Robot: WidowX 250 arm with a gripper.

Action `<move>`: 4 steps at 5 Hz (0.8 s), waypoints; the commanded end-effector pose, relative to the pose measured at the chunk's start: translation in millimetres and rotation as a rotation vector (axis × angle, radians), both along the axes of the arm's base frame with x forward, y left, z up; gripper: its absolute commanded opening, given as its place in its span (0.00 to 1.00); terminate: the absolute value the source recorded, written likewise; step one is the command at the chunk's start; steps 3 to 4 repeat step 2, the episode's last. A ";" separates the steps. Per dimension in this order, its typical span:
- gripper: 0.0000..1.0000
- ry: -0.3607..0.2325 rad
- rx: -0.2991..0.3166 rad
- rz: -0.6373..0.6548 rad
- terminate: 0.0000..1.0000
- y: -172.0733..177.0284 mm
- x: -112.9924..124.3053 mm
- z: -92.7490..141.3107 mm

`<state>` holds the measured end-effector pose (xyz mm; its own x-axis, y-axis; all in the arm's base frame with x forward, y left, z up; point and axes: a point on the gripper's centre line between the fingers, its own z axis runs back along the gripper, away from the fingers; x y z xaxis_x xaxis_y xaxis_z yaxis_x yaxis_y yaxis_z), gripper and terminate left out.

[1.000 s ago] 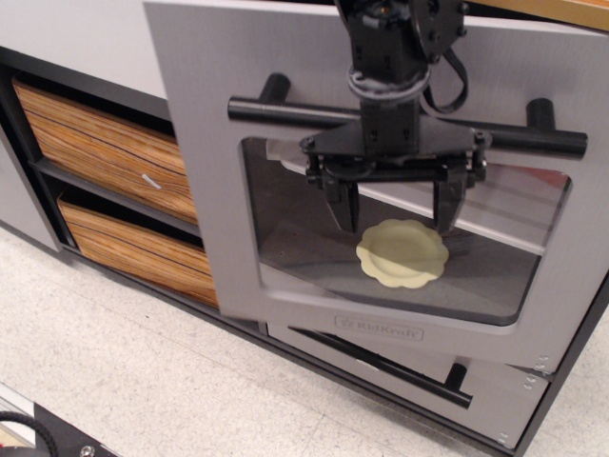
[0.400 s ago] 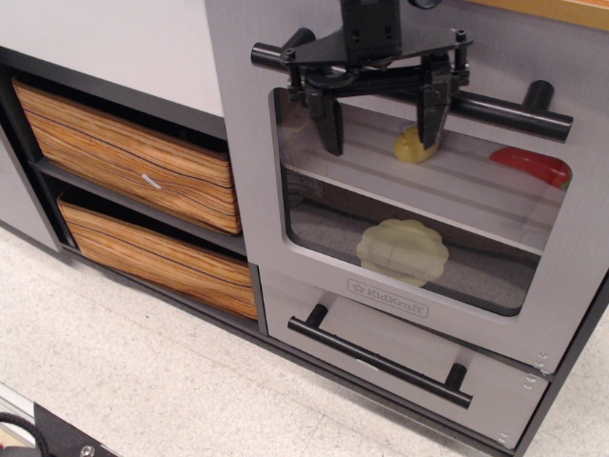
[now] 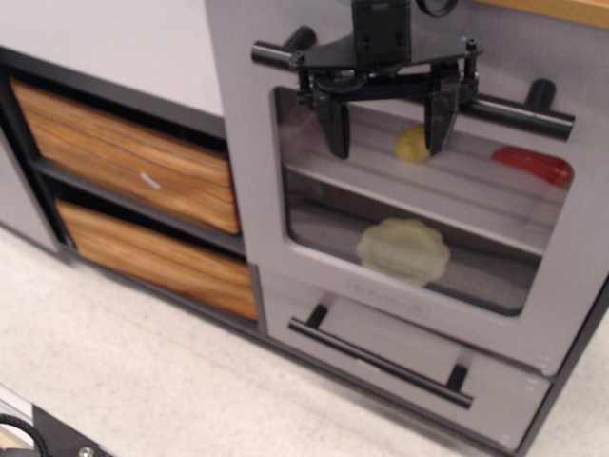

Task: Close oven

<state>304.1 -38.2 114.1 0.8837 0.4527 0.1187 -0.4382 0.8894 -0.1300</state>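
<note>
The oven's brushed-grey door [image 3: 238, 190] stands flush against the cabinet front. Its thick black bar handle [image 3: 514, 112] runs across the top, and its clear window [image 3: 419, 219] shows ribbed grey shelves. Behind the window lie a pale yellow scalloped plate [image 3: 403, 251], a small yellow item [image 3: 411, 143] and a red item [image 3: 533, 164]. My black gripper [image 3: 387, 129] hangs in front of the upper window, just below the handle. Its fingers [image 3: 333, 124] are spread wide and hold nothing. The frame is slightly blurred.
A shallow grey drawer with a thin black handle [image 3: 381, 360] sits under the oven door. Two wood-grain drawers [image 3: 133, 171] [image 3: 162, 262] fill the black frame to the left. Speckled light floor [image 3: 143, 381] lies in front. A wooden counter edge [image 3: 561, 9] shows at the top right.
A second ago the door stood ajar, swung out to the left. It has swung shut against the cabinet. My gripper rose to the handle's height and has since shifted slightly right.
</note>
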 end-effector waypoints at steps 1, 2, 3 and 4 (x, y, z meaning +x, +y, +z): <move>1.00 -0.004 -0.033 -0.034 0.00 9.1 3.2 27.7; 1.00 -0.004 -0.033 -0.034 1.00 9.1 3.2 27.7; 1.00 -0.004 -0.033 -0.034 1.00 9.1 3.2 27.7; 1.00 -0.004 -0.033 -0.034 1.00 9.1 3.2 27.7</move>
